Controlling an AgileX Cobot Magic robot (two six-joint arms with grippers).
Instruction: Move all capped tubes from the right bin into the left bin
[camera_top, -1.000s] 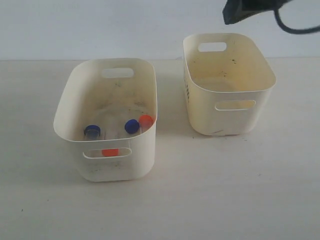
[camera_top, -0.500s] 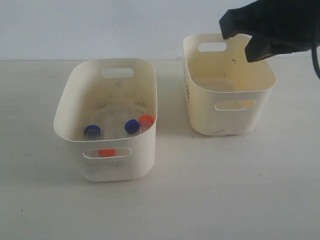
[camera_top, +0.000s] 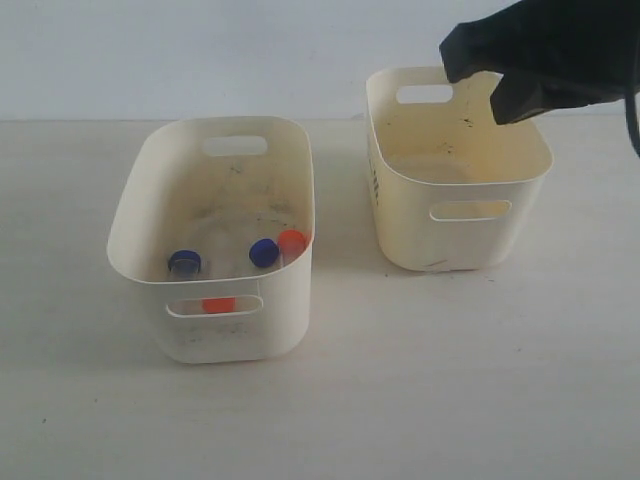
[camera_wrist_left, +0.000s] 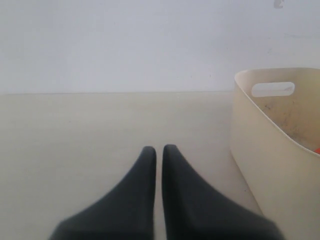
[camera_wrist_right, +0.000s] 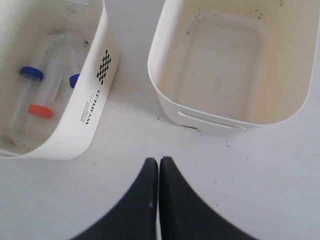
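Note:
Several capped tubes lie in the left bin (camera_top: 135, 205). Two blue caps (camera_top: 184, 262) (camera_top: 263, 252) and an orange-red cap (camera_top: 291, 241) show inside it, and another orange-red cap (camera_top: 218, 304) shows through its handle slot. The right bin (camera_top: 400, 235) holds no tubes, only small dark specks. My right arm (camera_top: 540, 50) hangs over the right bin's far corner. The right gripper (camera_wrist_right: 159, 161) is shut on nothing, above the table beside both bins. The left gripper (camera_wrist_left: 158, 149) is shut with nothing in it, low over the table beside the left bin (camera_wrist_left: 260, 155).
The bins stand side by side on a pale table, with a gap of bare table (camera_top: 345, 200) between them. A white wall (camera_top: 200, 50) runs behind. In the right wrist view the left bin (camera_wrist_right: 95, 100) carries a checkered label.
The right arm has come down into view over the right bin's far corner, and has barely moved in the last half second. The tubes and bins lie as before.

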